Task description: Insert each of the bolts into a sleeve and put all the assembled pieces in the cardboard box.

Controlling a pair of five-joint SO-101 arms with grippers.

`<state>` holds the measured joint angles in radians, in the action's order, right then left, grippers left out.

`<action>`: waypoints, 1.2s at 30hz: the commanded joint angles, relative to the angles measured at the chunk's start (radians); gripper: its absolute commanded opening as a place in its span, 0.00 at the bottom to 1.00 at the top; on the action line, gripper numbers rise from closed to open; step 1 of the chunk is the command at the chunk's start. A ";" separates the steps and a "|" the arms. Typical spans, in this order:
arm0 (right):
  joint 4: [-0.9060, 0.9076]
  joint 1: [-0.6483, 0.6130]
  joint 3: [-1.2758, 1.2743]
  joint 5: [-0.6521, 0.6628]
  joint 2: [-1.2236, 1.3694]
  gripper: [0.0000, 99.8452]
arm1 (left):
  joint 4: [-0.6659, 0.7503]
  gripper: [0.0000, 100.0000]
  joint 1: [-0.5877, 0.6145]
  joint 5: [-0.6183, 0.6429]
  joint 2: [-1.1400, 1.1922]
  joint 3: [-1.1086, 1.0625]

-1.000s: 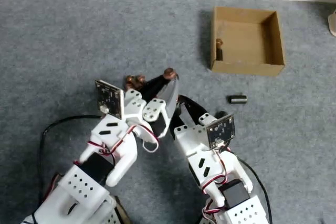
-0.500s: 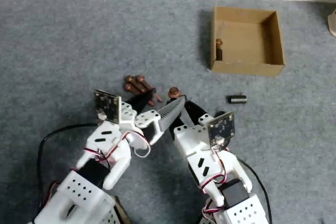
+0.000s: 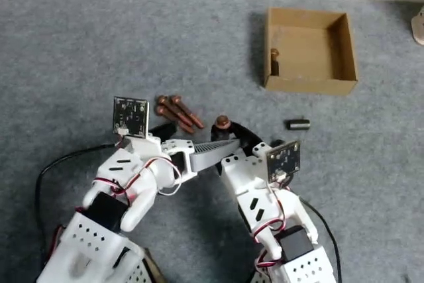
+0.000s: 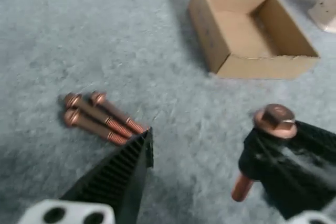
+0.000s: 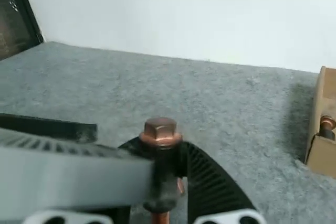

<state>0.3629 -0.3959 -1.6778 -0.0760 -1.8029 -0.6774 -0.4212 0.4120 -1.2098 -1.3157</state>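
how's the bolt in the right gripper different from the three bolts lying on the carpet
The held bolt stands upright, head up, in the right gripper; the three loose bolts lie flat on the carpet. The held bolt is in a dark sleeve; the three loose bolts sit bunched side by side, with nothing gripping them. All four are copper-coloured with hex heads.

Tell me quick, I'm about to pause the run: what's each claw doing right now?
Left claw: open, holding nothing.
Right claw: shut on an upright bolt.
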 commanded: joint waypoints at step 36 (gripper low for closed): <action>0.163 0.312 0.680 0.043 0.852 0.00 | -0.098 0.54 0.282 -0.015 0.005 -0.102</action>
<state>0.5332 -0.0997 -1.1945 -0.0514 -1.0955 -0.7772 -0.1542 0.3997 -1.1930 -1.4216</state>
